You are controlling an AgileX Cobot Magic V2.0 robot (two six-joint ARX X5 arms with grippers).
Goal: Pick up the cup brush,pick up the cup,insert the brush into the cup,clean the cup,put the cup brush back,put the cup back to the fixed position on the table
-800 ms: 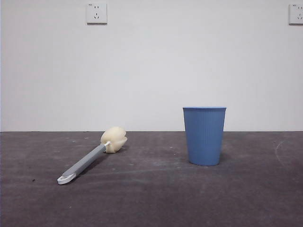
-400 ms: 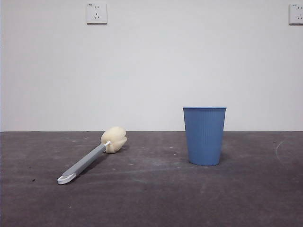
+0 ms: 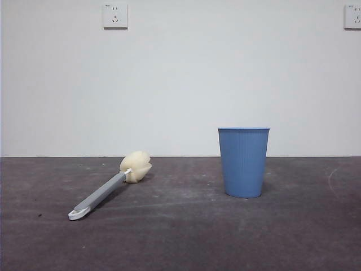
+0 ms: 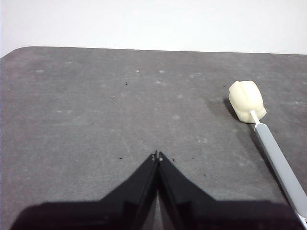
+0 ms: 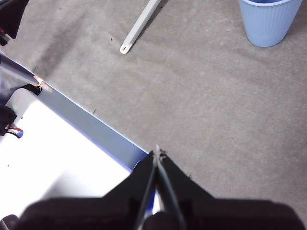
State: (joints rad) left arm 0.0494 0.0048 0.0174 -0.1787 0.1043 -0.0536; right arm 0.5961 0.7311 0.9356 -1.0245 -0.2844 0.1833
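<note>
The cup brush (image 3: 107,188) lies flat on the table (image 3: 180,237) at the left, its cream sponge head (image 3: 136,166) toward the wall and its white looped end (image 3: 78,213) toward the front. The blue ribbed cup (image 3: 243,162) stands upright to its right. No arm shows in the front view. My left gripper (image 4: 157,155) is shut and empty, above the table, with the brush (image 4: 276,154) off to one side. My right gripper (image 5: 157,152) is shut and empty over the table's edge, far from the cup (image 5: 266,20) and the brush handle (image 5: 139,26).
A white wall with two sockets (image 3: 115,16) stands behind the table. The right wrist view shows the table's edge (image 5: 91,125) with a white surface (image 5: 53,163) beyond it.
</note>
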